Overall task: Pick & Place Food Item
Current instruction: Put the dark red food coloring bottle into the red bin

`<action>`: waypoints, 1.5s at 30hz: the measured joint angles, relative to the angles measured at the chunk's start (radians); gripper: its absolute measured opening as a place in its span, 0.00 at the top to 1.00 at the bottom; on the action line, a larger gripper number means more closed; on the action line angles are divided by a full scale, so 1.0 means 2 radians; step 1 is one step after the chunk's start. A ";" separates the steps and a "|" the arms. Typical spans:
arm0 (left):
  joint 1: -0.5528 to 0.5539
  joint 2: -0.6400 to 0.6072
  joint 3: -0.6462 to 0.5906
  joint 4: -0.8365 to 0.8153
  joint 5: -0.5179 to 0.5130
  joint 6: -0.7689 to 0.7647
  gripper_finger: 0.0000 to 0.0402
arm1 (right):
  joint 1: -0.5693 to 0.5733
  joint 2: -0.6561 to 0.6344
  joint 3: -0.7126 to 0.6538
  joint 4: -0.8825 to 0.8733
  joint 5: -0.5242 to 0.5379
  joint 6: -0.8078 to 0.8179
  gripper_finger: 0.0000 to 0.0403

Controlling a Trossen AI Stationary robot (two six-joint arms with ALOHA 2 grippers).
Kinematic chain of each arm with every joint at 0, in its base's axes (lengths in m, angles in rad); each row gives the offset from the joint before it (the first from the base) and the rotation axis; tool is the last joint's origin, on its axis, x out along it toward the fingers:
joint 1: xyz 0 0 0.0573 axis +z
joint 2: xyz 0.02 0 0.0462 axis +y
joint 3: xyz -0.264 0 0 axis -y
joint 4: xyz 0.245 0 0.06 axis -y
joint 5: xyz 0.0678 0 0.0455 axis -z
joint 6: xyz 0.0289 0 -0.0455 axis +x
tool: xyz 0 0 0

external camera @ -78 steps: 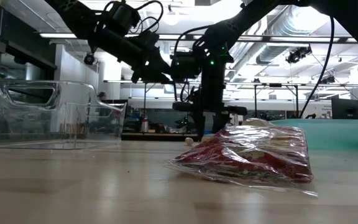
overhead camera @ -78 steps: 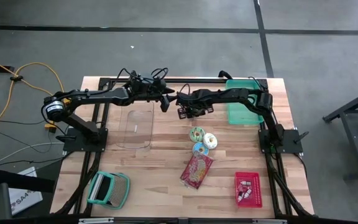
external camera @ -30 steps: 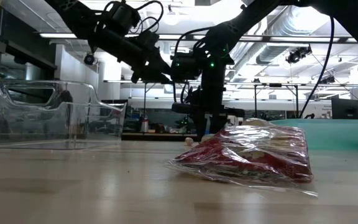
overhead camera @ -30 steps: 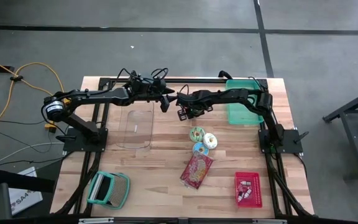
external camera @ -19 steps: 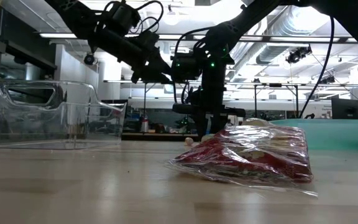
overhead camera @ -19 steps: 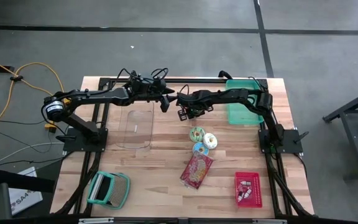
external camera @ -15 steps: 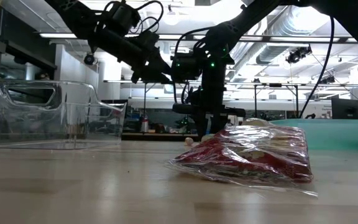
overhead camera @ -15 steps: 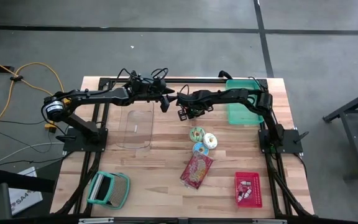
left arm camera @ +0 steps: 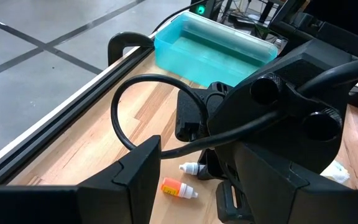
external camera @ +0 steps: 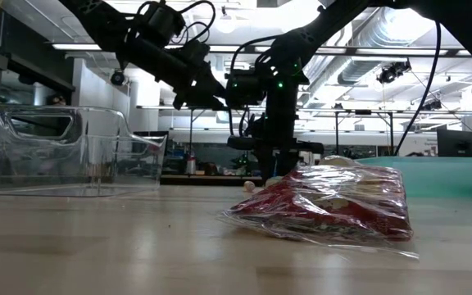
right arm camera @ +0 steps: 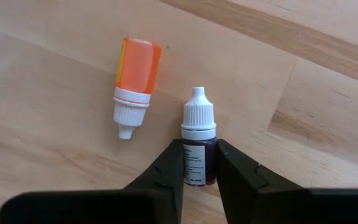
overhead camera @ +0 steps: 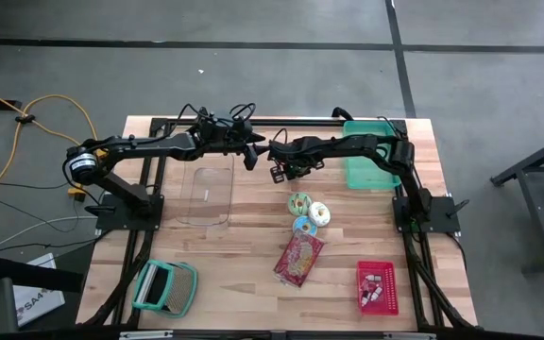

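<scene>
Two small dropper bottles lie flat on the wooden table (right arm camera: 303, 74): an orange one (right arm camera: 137, 81) and a dark one with a white cap (right arm camera: 198, 124). My right gripper (right arm camera: 199, 163) points steeply down at the middle of the table's far part (overhead camera: 284, 172) and is shut on the dark bottle. My left gripper (overhead camera: 251, 156) hangs open above the table just left of it, holding nothing. The left wrist view shows the orange bottle (left arm camera: 179, 188) and the dark bottle's white cap (left arm camera: 190, 168) under the right arm's wrist. My right gripper pinches the dark bottle's body (right arm camera: 198, 155) between its two fingers, one on each long side, behind the white cap (right arm camera: 198, 112). The fingers come from above, pointing steeply down. The bottle lies on its side on the table.
A clear plastic container (overhead camera: 206, 194) stands left of centre and a teal bin (overhead camera: 366, 156) at the far right. Round doughnut-like pieces (overhead camera: 308, 212), a red snack bag (overhead camera: 298, 258), a red basket (overhead camera: 377, 286) and a teal holder (overhead camera: 165, 286) lie nearer the front edge.
</scene>
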 joint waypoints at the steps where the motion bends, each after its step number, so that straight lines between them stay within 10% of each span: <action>1: 0.000 0.000 0.000 0.000 0.000 0.000 0.52 | 0.000 0.000 0.000 0.000 0.000 0.000 0.84; 45: 0.001 -0.001 0.000 0.003 -0.001 0.000 0.52 | 0.000 -0.056 0.000 -0.043 0.052 -0.013 0.84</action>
